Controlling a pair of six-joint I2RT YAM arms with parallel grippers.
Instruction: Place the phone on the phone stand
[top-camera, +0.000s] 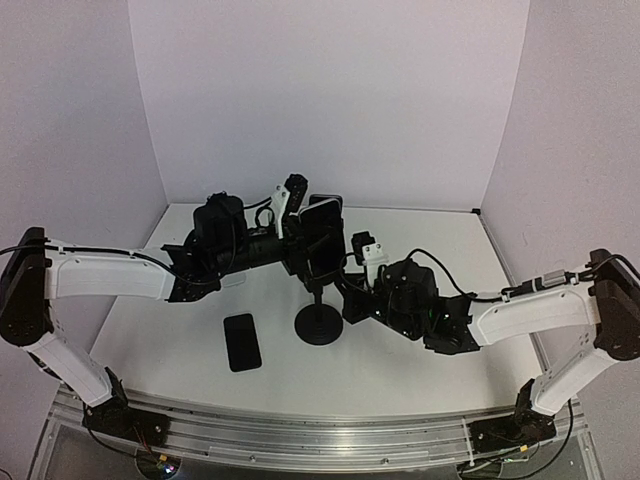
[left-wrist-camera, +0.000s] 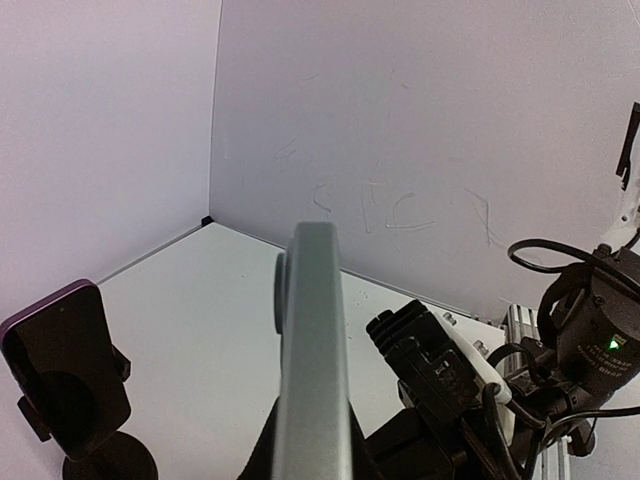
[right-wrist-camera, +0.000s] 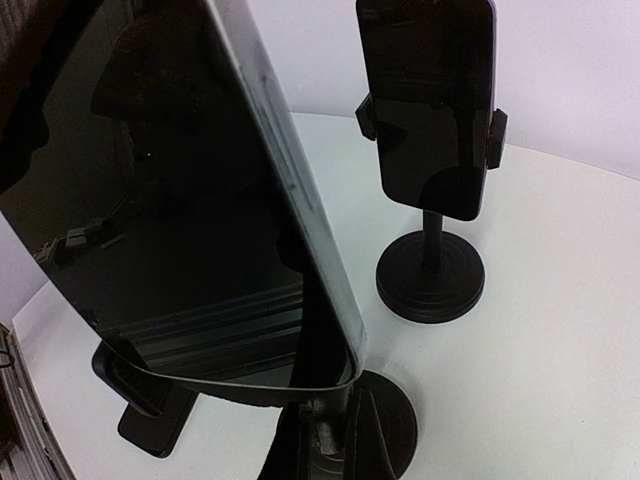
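Note:
The phone (top-camera: 322, 240), with a dark screen and silver edge, stands upright over the black phone stand (top-camera: 319, 325) in mid-table. In the left wrist view the phone (left-wrist-camera: 312, 350) is edge-on, with my left gripper (left-wrist-camera: 312, 455) shut on it. In the right wrist view the phone (right-wrist-camera: 180, 200) fills the left side, its lower end against the stand's cradle (right-wrist-camera: 250, 385). My right gripper (right-wrist-camera: 345, 450) is shut and empty beside the stand, well above the round base (right-wrist-camera: 400, 425). From above, the left gripper (top-camera: 300, 247) reaches in from the left and the right gripper (top-camera: 335, 283) from the right.
A second stand (right-wrist-camera: 430, 275) holding a purple-edged phone (right-wrist-camera: 430, 110) stands just behind, also in the left wrist view (left-wrist-camera: 65, 365). Another black phone (top-camera: 242, 341) lies flat on the table, left of the stand's base. White walls close the table at the back and sides.

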